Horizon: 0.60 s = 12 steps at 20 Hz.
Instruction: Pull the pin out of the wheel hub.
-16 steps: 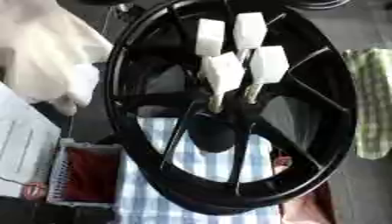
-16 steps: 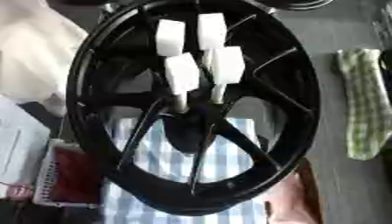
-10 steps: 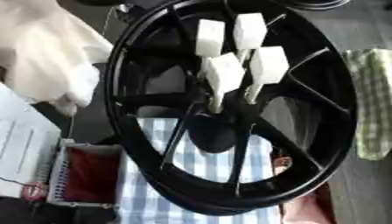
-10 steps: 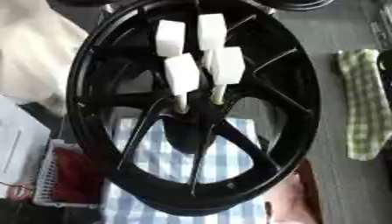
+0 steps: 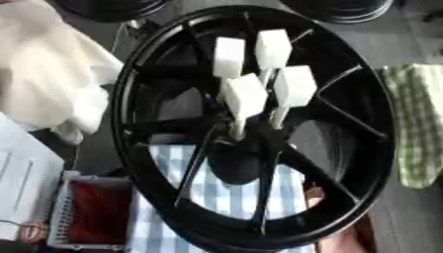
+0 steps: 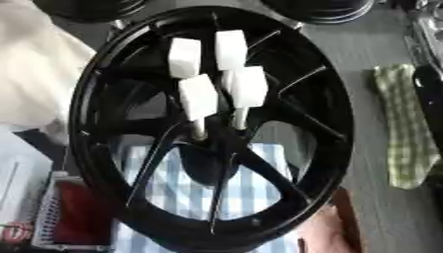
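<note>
A large black spoked wheel (image 5: 130,128) fills the middle of both views, lying over a blue-and-white checked cloth (image 5: 225,197). Its dark hub (image 5: 246,158) sits where the spokes meet. Several white pins with blocky white heads stand up around the hub: two nearer ones (image 5: 245,96) (image 5: 294,86) on thin pale stems, and two behind them (image 5: 229,57) (image 5: 273,48). Neither of my hands shows in either view, and nothing touches the pins.
A crumpled white cloth (image 5: 43,79) lies at the left. A green checked cloth (image 5: 420,123) lies at the right. A white basket with red contents (image 5: 95,217) sits at the lower left. A brownish shape (image 6: 320,232) shows under the wheel's lower right rim. More black wheels (image 5: 337,7) stand at the top.
The whole picture has shifted slightly, so the camera has moved. The wheel and its pins stand as before.
</note>
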Tool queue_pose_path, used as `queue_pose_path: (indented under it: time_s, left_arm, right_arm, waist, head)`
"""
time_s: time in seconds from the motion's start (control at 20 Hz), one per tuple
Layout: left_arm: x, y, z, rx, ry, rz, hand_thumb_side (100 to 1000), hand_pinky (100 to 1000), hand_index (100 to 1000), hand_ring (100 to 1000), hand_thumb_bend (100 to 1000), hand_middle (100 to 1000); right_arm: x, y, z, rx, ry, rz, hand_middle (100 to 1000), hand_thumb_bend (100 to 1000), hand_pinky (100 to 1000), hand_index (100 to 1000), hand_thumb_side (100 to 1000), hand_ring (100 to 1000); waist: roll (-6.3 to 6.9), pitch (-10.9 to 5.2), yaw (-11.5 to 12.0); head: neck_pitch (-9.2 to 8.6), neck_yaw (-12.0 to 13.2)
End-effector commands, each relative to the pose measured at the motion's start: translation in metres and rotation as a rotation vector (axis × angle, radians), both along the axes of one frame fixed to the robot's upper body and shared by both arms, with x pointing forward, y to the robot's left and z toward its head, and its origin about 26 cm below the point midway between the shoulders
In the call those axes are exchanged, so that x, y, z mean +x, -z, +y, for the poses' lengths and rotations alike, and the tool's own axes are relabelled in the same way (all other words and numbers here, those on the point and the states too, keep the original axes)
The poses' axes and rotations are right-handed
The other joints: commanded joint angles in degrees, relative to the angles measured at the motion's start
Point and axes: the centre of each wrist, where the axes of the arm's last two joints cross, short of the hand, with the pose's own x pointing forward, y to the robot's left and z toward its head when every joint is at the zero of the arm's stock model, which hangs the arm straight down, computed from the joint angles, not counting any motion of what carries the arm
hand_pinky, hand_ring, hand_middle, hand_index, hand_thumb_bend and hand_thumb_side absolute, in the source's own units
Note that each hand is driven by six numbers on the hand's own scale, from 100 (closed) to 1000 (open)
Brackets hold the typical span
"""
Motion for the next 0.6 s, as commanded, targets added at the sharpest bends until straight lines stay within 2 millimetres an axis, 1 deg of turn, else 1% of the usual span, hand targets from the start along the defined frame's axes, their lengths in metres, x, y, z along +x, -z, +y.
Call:
queue_pose_path:
  time_s: [0.05,0.15,0.25,0.4,0.45,0.55,0.6]
  left_arm:
    - [-0.005,-0.014,0.004,0.035,-0.013,-0.031,736,739,871,853,730,875]
    - [-0.005,-0.013,0.004,0.036,-0.015,-0.028,736,739,871,853,730,875]
    - [-0.006,-0.012,0.005,0.036,-0.018,-0.025,736,739,871,853,730,875]
    - [-0.006,-0.011,0.006,0.037,-0.024,-0.020,736,739,871,853,730,875]
    - [-0.006,-0.011,0.007,0.039,-0.025,-0.019,735,739,871,853,730,875]
    - [-0.007,-0.011,0.007,0.047,-0.027,-0.016,734,739,871,853,730,875]
    - [-0.007,-0.012,0.008,0.052,-0.028,-0.014,734,739,871,853,731,875]
  right_arm:
    - [-0.006,-0.018,-0.004,-0.042,0.012,-0.043,820,479,889,825,566,834]
    - [-0.006,-0.020,-0.003,-0.053,0.010,-0.046,820,490,890,825,553,836]
    - [-0.007,-0.024,-0.003,-0.077,0.010,-0.051,821,493,890,826,560,837]
    - [-0.008,-0.035,-0.002,-0.136,0.010,-0.061,821,487,890,828,618,840]
    - [-0.009,-0.041,0.000,-0.167,0.010,-0.069,820,487,891,828,614,842]
    - [-0.011,-0.054,0.003,-0.244,0.004,-0.083,820,468,893,826,552,843]
    - [-0.013,-0.062,0.006,-0.292,-0.002,-0.090,820,465,893,826,548,844]
  waist:
    - [0.39,-1.36,0.0]
    - [0.42,-1.29,0.0]
    - [0.42,-1.20,0.0]
    - [0.41,-1.06,0.0]
    - [0.39,-1.02,0.0]
    - [0.34,-0.98,0.1]
    - [0.28,-0.98,0.1]
  head:
    - [-0.18,-0.2]
    - [0.13,-0.2]
    - [0.34,-0.2]
    - [0.62,-0.1]
    - [0.80,-0.1]
    - [1.14,0.0]
    - [1.29,0.1]
